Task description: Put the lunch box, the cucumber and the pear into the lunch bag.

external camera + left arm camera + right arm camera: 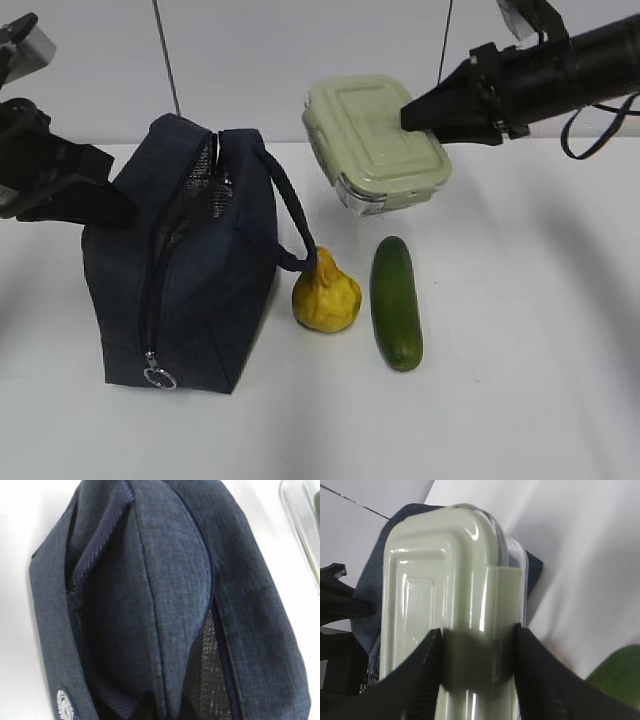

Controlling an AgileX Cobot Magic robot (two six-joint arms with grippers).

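Lunch bag [185, 265] sits front-left on surface [520, 400], zip open. Lunch box [375, 140] airborne, right pincer [410, 115] pinching it; pear [325, 293] & cucumber [396, 302] not packed yet. Left pincer state: shut. Clear air betw. box & bag mouth; opening looks narrow.

The right gripper [477, 652] clamps the lunch box [450, 605] aloft; the left gripper [95, 205] is pressed against the lunch bag [215, 290].

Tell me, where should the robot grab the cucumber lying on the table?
Probably around the middle of the cucumber, from above, fingers closing across its width. It lies flat with its long sides bare; the pear sits apart on its left, leaving some room.
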